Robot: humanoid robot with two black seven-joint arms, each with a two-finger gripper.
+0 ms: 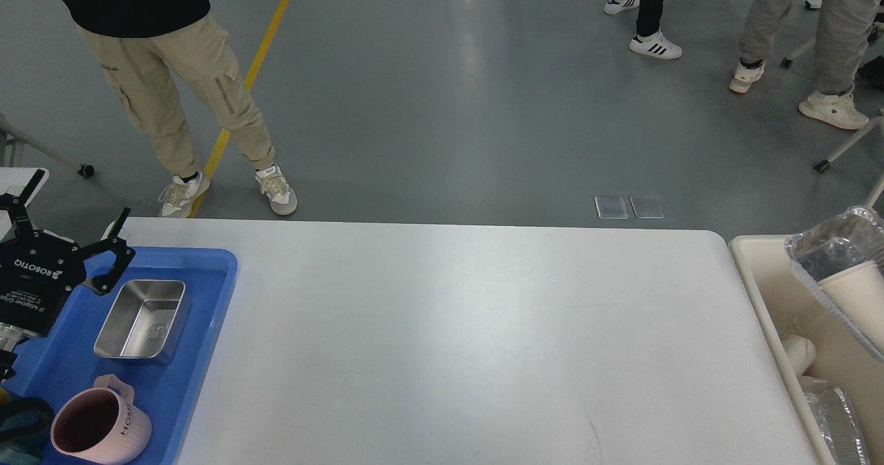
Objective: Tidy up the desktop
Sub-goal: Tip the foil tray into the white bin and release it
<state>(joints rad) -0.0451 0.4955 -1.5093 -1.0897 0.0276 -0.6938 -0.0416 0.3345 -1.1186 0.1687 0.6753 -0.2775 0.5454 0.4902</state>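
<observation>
while your left gripper [65, 226] hangs at the far left edge of the view with its two black fingers [110, 271] spread wide apart and nothing between them, the desktop [456, 334] stretches away to that gripper's right, white and faintly glossy, filling the middle of the view. the gripper sits above the far left corner of the blue tray [207, 327], which lies on the left end of the desktop. just to the near right of the gripper's fingertips, inside the tray, you see a shallow steel container [141, 320] standing upright with its opening up. nearer to you than the gripper, also in the tray, a pink mug [100, 423] stands upright with its handle toward the gripper. well away on the opposite side, past the right end of the desktop, a beige bin [760, 292] stands against the table's edge. over it a foil tray [839, 271] is tilted, with a white paper cup [856, 296] lying in it; both run off the right edge of the view. you cannot see your right gripper, so you cannot tell what carries that foil tray. lower in the bin lie another piece of foil [836, 420] and a small pale object [801, 351]. beyond the table, people [173, 78] stand on the grey floor.
</observation>
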